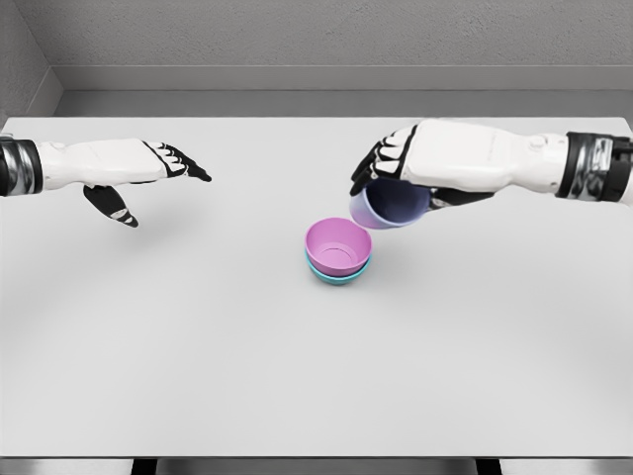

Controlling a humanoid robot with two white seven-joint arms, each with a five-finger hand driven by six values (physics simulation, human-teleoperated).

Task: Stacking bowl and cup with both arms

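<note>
A pink bowl (338, 245) sits nested in a teal bowl (339, 276) at the middle of the white table (198, 346). Just above and to the right of them my right hand (381, 173) is shut on a lavender cup (389, 205), held tilted with its dark blue inside facing the camera. The cup hangs in the air, its lower rim close to the pink bowl's far right edge. My left hand (148, 183) hovers at the left, fingers stretched out and thumb hanging down, holding nothing.
A grey wall (316, 40) runs behind the table's far edge. The table's front edge lies along the bottom of the view.
</note>
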